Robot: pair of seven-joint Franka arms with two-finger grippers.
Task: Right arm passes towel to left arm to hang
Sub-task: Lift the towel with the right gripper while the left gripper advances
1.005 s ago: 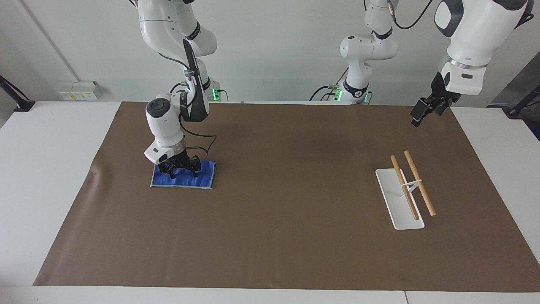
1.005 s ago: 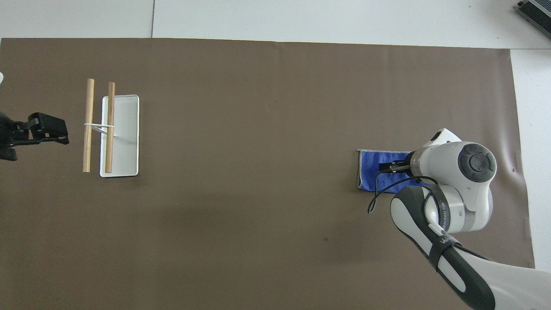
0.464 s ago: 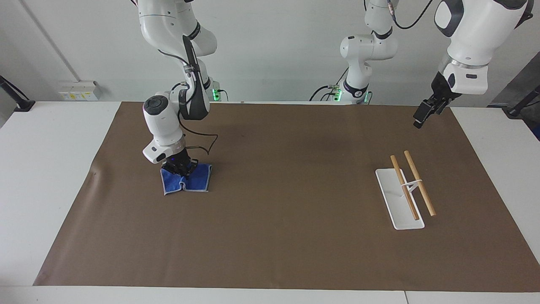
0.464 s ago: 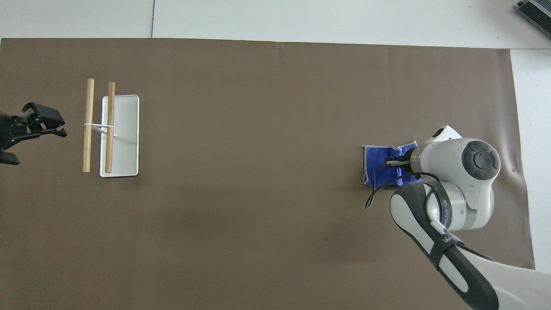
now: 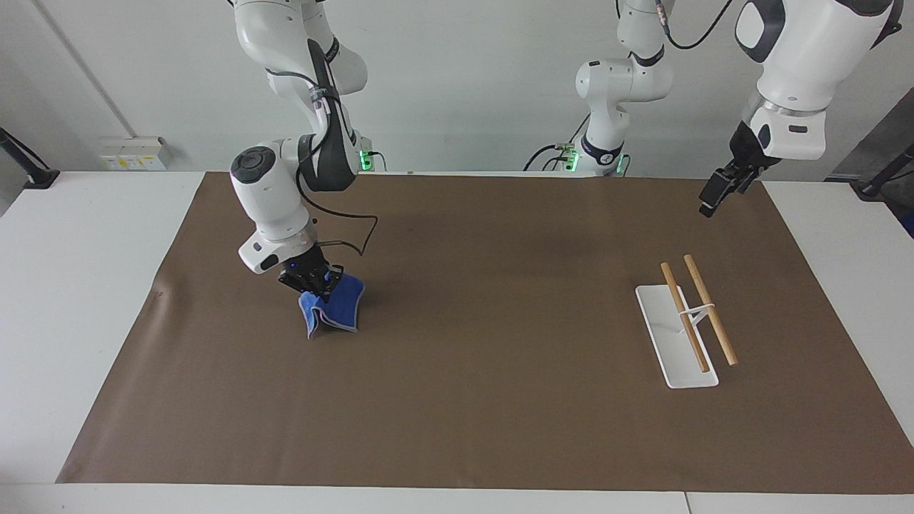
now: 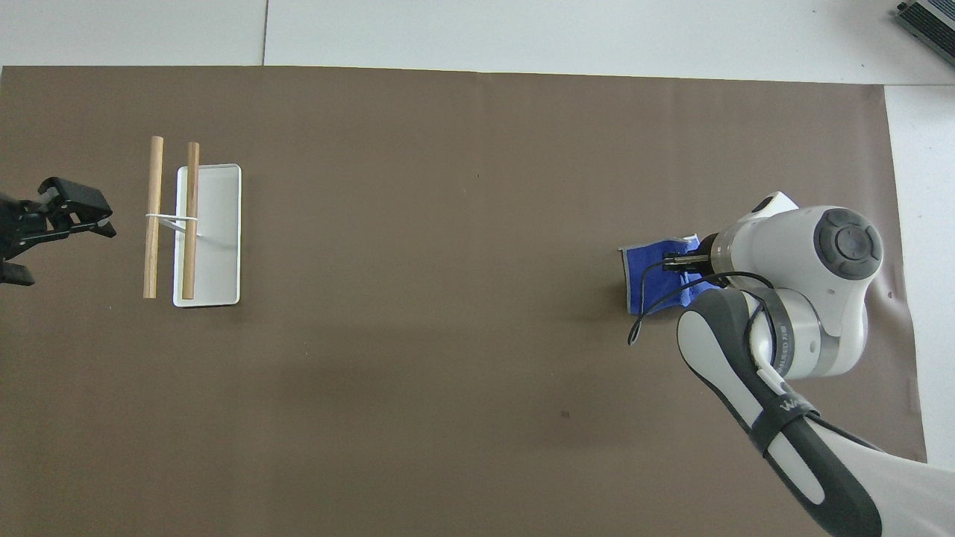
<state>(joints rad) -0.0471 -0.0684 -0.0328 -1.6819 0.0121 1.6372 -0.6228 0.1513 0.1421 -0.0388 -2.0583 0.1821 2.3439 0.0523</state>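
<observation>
The blue towel [image 5: 334, 307] hangs bunched from my right gripper [image 5: 312, 283], which is shut on its top fold just above the brown mat toward the right arm's end of the table. The towel's lower edge still brushes the mat. In the overhead view the towel [image 6: 650, 276] shows beside the right gripper [image 6: 683, 262], partly hidden by the wrist. My left gripper [image 5: 716, 191] waits raised over the mat's edge at the left arm's end, nearer to that end than the rack; it shows in the overhead view [image 6: 82, 220] too.
A white rack base [image 5: 660, 332] with two wooden rods [image 5: 709, 308] stands toward the left arm's end; it shows in the overhead view [image 6: 220, 224] too. The brown mat [image 5: 500, 400] covers most of the white table. A black cable loops from the right wrist.
My right gripper closed on the flat towel and lifted it, so it now hangs bunched and has shifted slightly toward the table's middle. The left gripper turned slightly.
</observation>
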